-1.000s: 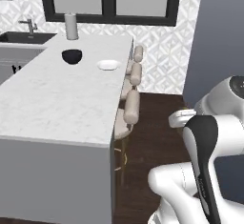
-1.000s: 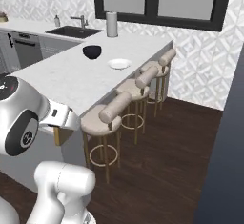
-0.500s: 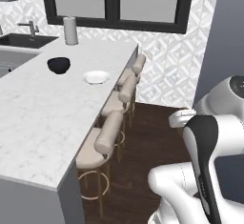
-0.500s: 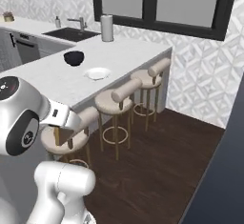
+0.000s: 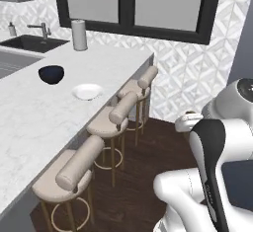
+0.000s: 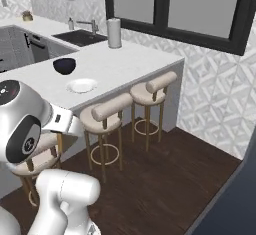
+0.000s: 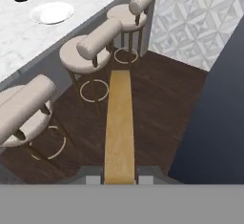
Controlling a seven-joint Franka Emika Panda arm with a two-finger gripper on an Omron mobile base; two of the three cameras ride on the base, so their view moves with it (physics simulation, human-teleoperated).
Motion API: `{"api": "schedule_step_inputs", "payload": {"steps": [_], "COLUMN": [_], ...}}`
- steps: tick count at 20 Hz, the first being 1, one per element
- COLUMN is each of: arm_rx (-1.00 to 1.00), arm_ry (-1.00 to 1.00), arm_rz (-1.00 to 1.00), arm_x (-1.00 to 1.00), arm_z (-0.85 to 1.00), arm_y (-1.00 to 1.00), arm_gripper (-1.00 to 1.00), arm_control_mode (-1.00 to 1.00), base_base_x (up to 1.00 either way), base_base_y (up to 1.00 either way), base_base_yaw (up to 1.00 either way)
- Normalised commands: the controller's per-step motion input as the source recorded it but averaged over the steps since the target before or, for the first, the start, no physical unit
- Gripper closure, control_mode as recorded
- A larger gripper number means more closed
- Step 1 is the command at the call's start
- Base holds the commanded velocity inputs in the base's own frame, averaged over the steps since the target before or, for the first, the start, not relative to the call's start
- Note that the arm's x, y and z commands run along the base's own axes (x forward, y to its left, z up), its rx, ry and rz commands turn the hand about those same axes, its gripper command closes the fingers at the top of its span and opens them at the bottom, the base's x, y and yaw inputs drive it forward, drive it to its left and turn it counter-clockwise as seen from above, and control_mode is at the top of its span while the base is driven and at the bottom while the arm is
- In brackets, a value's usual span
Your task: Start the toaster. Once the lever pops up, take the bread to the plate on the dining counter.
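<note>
You have the bread (image 7: 118,127) pinched in the claw (image 7: 119,179): in the hand view it rises edge-on from between the two fingertips, a thin tan-brown slab with its long axis running straight away from the hand, out over the dark wood floor (image 7: 157,108) toward the middle stool (image 7: 90,51).

The plate (image 5: 87,91) sits on the tabletop (image 5: 34,122), near the edge that faces the stools; it is round, white, flat and bare. A dark blue bowl (image 5: 51,74) stands near it, farther from that edge. The tabletop is white marble with grey veins, a long slab.

Three stools line its side, each with a round beige cushion, a rolled backrest and thin brass-coloured legs with a ring. Beyond the bowl a grey cylinder (image 6: 114,33) stands upright by the black-framed window (image 6: 170,9), with a dark sink (image 6: 82,37) and tap beside it. The wall carries a grey-and-white geometric tile pattern. You can read no writing or labels anywhere.
</note>
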Motion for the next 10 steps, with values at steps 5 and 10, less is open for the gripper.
{"api": "schedule_step_inputs", "payload": {"steps": [5, 10], "arm_rx": [0.00, 0.00], "arm_ry": [0.00, 0.00], "arm_rz": [0.00, 0.00], "arm_x": [0.00, 0.00], "arm_z": [0.00, 0.00], "arm_y": [0.00, 0.00], "arm_gripper": [1.00, 1.00], "arm_control_mode": [1.00, 1.00], "base_base_x": [0.37, 0.35], "base_base_y": [-1.00, -0.97], "base_base_yaw": [0.37, 0.39]}}
